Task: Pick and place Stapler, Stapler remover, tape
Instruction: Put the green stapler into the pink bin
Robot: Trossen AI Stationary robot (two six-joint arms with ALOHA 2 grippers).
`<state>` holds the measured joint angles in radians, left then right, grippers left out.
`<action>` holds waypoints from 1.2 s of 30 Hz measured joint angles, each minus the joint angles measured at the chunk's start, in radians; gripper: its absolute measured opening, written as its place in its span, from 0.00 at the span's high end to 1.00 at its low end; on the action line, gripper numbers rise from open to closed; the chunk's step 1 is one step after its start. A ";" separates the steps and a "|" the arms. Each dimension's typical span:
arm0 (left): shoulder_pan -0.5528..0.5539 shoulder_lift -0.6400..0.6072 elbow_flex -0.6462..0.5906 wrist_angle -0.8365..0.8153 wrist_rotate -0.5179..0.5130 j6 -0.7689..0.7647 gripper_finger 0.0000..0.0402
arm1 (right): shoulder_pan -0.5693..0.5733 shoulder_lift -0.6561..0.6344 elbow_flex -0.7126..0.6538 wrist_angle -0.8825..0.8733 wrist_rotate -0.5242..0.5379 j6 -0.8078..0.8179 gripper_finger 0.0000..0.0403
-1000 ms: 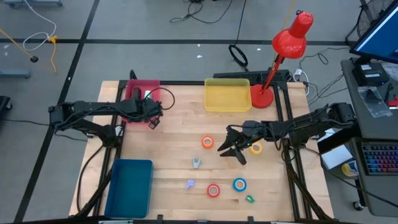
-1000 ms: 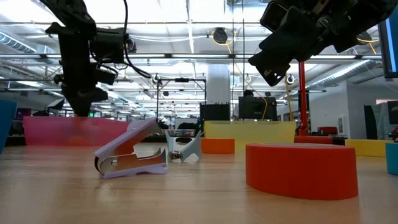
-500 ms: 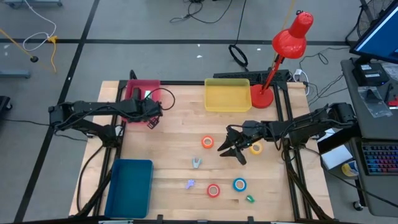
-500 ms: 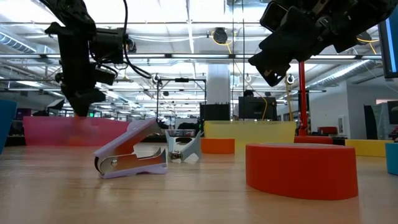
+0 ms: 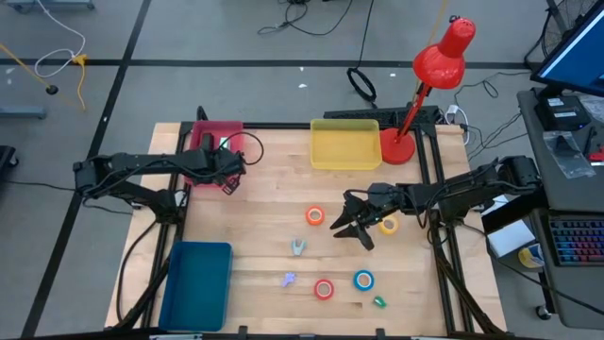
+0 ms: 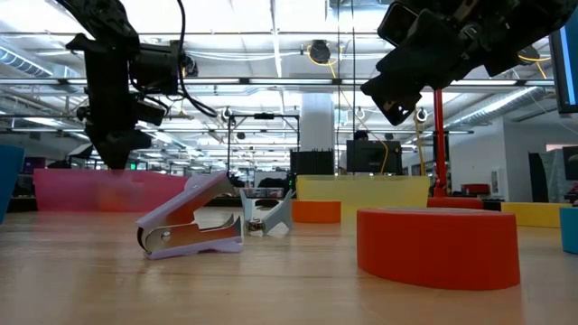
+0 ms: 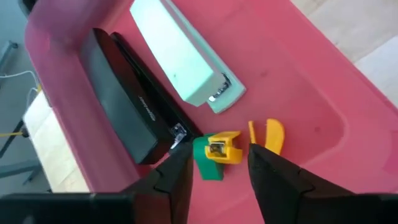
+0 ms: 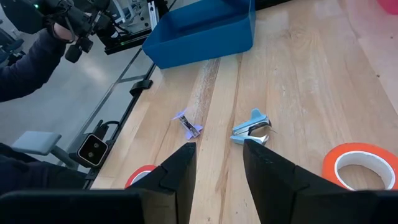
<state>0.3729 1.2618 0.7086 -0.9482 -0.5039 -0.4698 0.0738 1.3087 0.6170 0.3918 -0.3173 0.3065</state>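
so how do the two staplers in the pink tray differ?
The black stapler lies against the wall of the pink tray; the mint-green stapler lies nearer the tray's middle. The black one looks longer and darker, the mint one shorter and pale. Both lie flat, roughly parallel, in the same tray.

High view: looked straight down from well above, taking in the whole table [image 5: 274, 212], both arms and the floor around.
Low view: sat at tabletop height, facing level across the wood into the room — the purple staple remover [image 6: 191, 226] loomed very close.
Left wrist view: pointed steeply down, close in, into the pink tray [image 7: 298, 81].
Right wrist view: faced across the table toward the blue tray [image 8: 199, 31] and a person's sleeve [image 8: 25, 68] beyond the edge.
Shared: high, low and right wrist views all caught that purple staple remover — the pink tray showed from above and low too.
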 joint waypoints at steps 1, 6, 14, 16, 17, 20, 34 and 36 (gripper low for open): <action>0.000 -0.001 0.000 0.000 0.006 -0.005 0.60 | 0.000 0.000 0.000 -0.003 0.000 -0.009 0.68; -0.036 -0.025 0.000 0.025 0.012 -0.010 0.60 | 0.000 -0.001 0.000 -0.136 -0.001 -0.114 0.68; -0.177 -0.152 0.000 0.191 0.008 0.053 0.66 | 0.071 -0.002 0.000 -0.445 -0.030 -0.154 0.68; -0.215 -0.186 0.000 0.231 0.007 0.073 0.67 | 0.110 -0.002 0.000 -0.494 -0.077 -0.107 0.68; -0.232 -0.203 0.000 0.256 0.007 0.081 0.67 | 0.128 -0.002 0.000 -0.515 -0.095 -0.072 0.68; -0.278 -0.245 0.000 0.330 0.007 0.114 0.67 | 0.190 -0.002 0.000 -0.588 -0.108 0.059 0.68; -0.372 -0.281 0.000 0.466 0.006 0.198 0.67 | 0.406 -0.069 0.000 -0.703 -0.102 0.535 0.68; -0.384 -0.281 0.000 0.469 0.007 0.199 0.67 | 0.451 -0.079 0.000 -0.666 -0.090 0.602 0.68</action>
<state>-0.0114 0.9813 0.7090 -0.4789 -0.4973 -0.2707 0.5246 1.2295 0.6170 -0.2742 -0.4076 0.9083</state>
